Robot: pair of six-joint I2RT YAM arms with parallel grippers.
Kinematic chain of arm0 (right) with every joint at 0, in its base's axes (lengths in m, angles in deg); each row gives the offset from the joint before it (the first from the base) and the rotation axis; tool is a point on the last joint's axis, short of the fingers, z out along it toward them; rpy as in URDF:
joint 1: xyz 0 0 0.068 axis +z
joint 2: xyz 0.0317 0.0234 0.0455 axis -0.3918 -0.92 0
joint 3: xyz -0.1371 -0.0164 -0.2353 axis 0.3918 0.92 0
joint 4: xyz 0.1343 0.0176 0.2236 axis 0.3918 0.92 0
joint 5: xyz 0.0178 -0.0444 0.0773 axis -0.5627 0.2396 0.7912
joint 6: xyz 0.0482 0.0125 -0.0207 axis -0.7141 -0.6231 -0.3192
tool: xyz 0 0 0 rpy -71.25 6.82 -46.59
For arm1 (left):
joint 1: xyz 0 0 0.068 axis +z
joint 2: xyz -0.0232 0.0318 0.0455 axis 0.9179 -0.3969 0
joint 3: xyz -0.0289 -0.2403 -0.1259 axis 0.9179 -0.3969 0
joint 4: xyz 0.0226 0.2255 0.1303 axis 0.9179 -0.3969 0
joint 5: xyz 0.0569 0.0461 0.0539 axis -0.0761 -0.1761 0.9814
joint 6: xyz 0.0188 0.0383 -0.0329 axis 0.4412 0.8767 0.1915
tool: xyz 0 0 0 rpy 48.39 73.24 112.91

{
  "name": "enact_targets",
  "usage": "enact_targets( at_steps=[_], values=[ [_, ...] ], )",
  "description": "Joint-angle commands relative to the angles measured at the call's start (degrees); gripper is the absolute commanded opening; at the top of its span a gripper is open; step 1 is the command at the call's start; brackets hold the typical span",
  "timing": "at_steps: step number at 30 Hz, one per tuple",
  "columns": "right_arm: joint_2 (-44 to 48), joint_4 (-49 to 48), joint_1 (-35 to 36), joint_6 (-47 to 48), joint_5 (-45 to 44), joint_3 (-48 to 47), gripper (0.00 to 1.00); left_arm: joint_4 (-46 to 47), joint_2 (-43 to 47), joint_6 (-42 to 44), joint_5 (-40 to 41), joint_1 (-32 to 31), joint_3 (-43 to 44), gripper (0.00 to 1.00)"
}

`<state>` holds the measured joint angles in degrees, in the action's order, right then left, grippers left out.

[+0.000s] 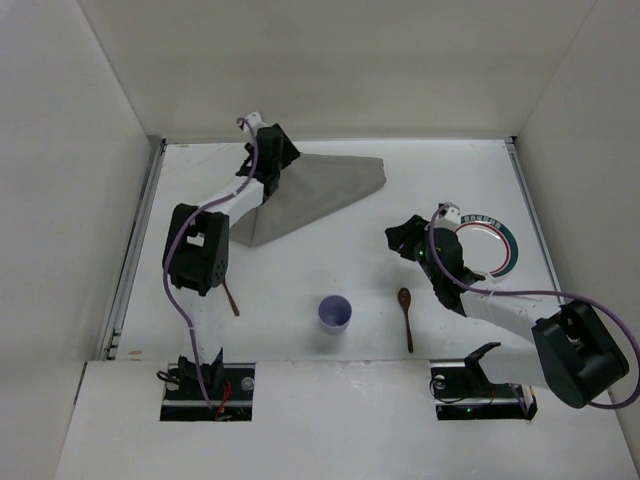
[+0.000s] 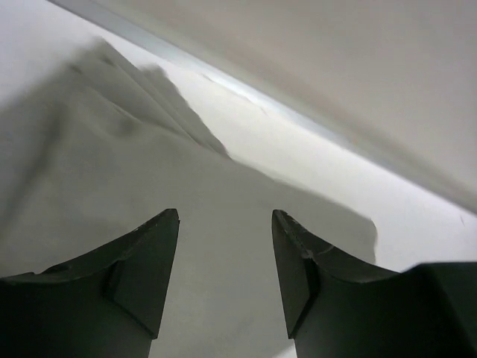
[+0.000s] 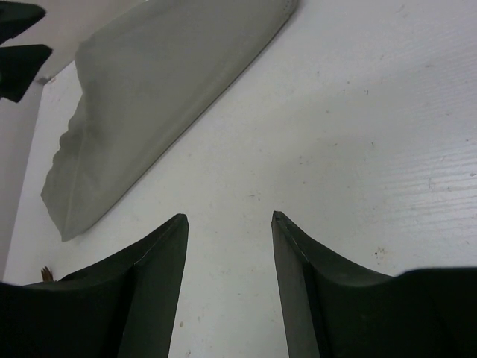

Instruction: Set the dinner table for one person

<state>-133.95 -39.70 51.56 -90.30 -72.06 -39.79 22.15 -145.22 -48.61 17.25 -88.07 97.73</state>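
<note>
Matte white dinner table (image 1: 300, 270) shows faint specks; left claw (image 2: 225, 216) and right claw (image 3: 229, 218) stand spread.

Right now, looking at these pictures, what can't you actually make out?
The plate, top view: the right arm covers its left side.
The brown utensil, top view: its far end runs under the left arm, so whether it is a fork or a knife is unclear.
The cloth, left wrist view: blurred close up and cut off by the left edge.
The cup, top view: too small to tell whether anything is inside.
</note>
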Motion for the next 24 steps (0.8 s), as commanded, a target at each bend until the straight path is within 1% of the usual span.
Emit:
enact_targets(
  at_steps=[1,4,7,15,24],
  values=[
    [0.2,-2.5,0.2,-0.1,-1.2,-0.9,0.55,-1.6,2.3,1.9,2.5,4.3,-0.5,0.51],
    [-0.8,-2.3,0.6,0.1,-0.5,-1.6,0.55,-1.9,0.7,3.0,1.1,7.4,1.6,0.52],
    [-1.1,-2.5,1.4,0.5,-1.1,-1.8,0.56,-4.9,-2.4,3.7,-0.1,9.2,5.9,0.52],
    [-2.3,-2.3,1.8,0.5,-0.5,-2.4,0.56,-11.6,-10.4,9.2,-1.8,9.4,16.9,0.53],
    [-2.1,-2.5,2.2,0.6,-0.7,-2.4,0.56,-13.4,-15.0,9.5,-0.1,10.0,21.5,0.48]
  ],
)
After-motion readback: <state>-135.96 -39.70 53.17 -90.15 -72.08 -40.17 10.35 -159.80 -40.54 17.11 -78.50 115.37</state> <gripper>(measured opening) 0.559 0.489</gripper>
